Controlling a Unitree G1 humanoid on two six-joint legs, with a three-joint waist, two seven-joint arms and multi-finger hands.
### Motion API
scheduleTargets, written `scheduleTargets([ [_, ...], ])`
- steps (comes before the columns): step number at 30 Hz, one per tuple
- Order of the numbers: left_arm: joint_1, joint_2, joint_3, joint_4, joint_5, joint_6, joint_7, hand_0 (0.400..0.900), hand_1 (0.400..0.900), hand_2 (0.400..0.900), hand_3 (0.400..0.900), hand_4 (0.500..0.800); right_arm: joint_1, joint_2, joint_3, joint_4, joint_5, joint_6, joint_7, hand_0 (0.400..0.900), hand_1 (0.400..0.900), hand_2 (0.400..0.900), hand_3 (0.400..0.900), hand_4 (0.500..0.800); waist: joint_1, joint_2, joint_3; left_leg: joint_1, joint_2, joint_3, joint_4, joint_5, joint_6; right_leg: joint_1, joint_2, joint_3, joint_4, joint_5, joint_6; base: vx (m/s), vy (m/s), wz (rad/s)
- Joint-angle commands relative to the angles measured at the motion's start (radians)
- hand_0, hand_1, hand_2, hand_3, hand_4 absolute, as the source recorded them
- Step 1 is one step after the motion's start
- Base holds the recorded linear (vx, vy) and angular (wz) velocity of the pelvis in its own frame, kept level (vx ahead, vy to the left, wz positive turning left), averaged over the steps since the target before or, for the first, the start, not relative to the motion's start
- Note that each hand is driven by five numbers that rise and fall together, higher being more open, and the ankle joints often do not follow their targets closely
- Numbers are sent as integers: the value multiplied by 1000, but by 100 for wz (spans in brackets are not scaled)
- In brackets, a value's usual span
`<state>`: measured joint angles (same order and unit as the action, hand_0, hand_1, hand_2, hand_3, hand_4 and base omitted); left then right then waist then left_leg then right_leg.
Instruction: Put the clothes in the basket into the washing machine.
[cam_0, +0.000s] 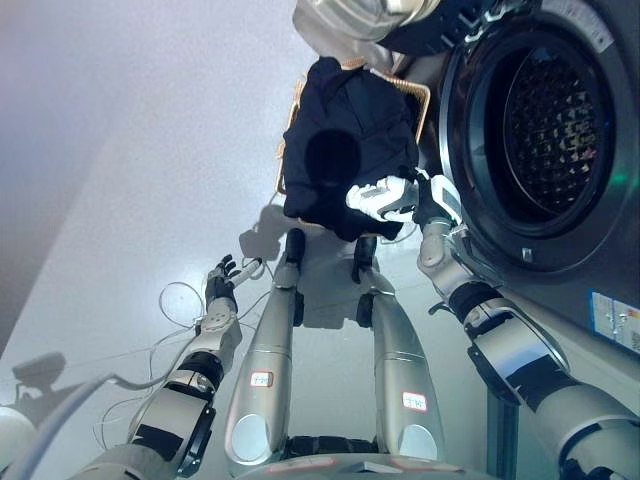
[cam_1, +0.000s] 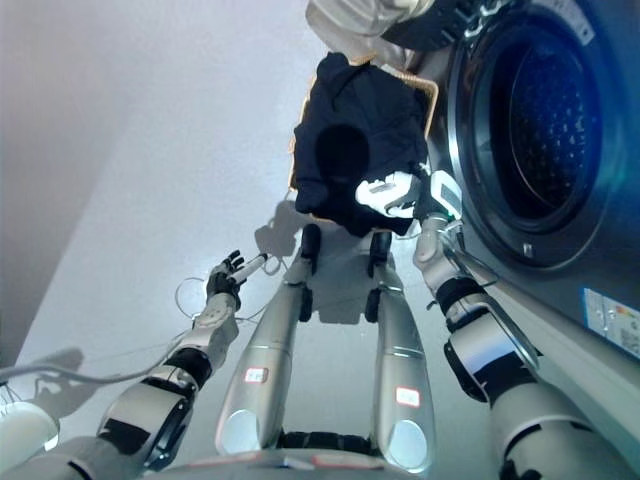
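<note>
Nearest, low on the left, the left hand (cam_0: 222, 277) hangs idle over the floor, fingers loosely apart. Farther out, the right hand (cam_0: 392, 197) is open over the dark clothes (cam_0: 345, 140) heaped in the basket (cam_0: 422, 98). Beyond, the washing machine (cam_0: 545, 130) stands open: pickup under way, I judge; next, lift and swing right into the drum.

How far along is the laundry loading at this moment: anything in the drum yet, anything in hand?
Done: nothing visible; the washing machine door is open and the drum looks empty. In hand: the right hand has its fingers open over the dark clothes piled in the basket, not yet lifted clear. The left hand hangs idle, fingers relaxed, over the floor. Left: carrying the whole dark pile into the drum.
</note>
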<state>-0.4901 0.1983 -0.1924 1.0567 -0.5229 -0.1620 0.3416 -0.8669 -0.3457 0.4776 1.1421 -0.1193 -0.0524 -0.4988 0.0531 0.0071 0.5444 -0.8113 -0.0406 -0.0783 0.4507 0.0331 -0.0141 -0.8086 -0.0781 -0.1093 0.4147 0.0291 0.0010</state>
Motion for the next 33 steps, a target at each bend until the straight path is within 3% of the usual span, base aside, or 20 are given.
scheduleTargets([
  [1, 23, 28, -11, -56, -63, -56, 48, 900, 900, 900, 900, 800, -9, -50, -18, -30, 18, -33, -64, 900, 900, 900, 900, 800, -2, 45, -24, -67, -41, 14, 105, -134, 8, -119, -30, 40, 212, -143, 69, -56, 19, 13],
  [7, 35, 28, -12, -149, -107, -86, 57, 900, 900, 900, 900, 800, -29, -54, -30, -38, 59, -44, -57, 900, 900, 900, 900, 800, 19, 56, -24, -174, -50, 2, 156, -139, 14, -218, -49, 29, 267, -157, 68, -33, 12, 13],
  [16, 14, 9, -28, -123, -143, -83, 34, 900, 900, 900, 900, 800, -66, -51, -22, 52, 98, -34, -5, 900, 900, 900, 900, 800, 40, 52, -24, -253, -56, -10, 179, -142, 16, -297, -65, 26, 306, -171, 71, 22, 13, 8],
  [25, 25, 6, -39, -173, -158, -84, 20, 900, 900, 900, 900, 800, -68, -65, 3, 30, 103, -39, 50, 900, 900, 900, 900, 800, 54, 47, -24, -293, -64, -19, 189, -144, 18, -336, -78, 22, 322, -181, 71, 35, 13, 7],
  [26, 25, 4, -38, -164, -156, -84, 16, 900, 900, 900, 900, 800, -68, -66, 20, 29, 86, -37, 61, 684, 684, 684, 684, 671, 55, 45, -24, -294, -65, -21, 190, -144, 18, -336, -78, 21, 324, -182, 71, 18, -2, 4],
  [28, 24, 5, -41, -167, -155, -85, 15, 900, 900, 900, 900, 800, -68, -65, 46, 35, 45, -29, 58, 400, 400, 400, 400, 500, 57, 42, -24, -294, -65, -22, 191, -145, 17, -337, -79, 22, 326, -184, 71, 23, -4, 5],
  [33, 9, 3, -50, -159, -153, -88, 28, 900, 900, 900, 900, 800, -77, -55, 43, 68, 23, -17, 26, 400, 400, 400, 400, 500, 58, 40, -24, -292, -69, -25, 187, -144, 15, -339, -80, 23, 325, -184, 72, 4, 0, 1],
])
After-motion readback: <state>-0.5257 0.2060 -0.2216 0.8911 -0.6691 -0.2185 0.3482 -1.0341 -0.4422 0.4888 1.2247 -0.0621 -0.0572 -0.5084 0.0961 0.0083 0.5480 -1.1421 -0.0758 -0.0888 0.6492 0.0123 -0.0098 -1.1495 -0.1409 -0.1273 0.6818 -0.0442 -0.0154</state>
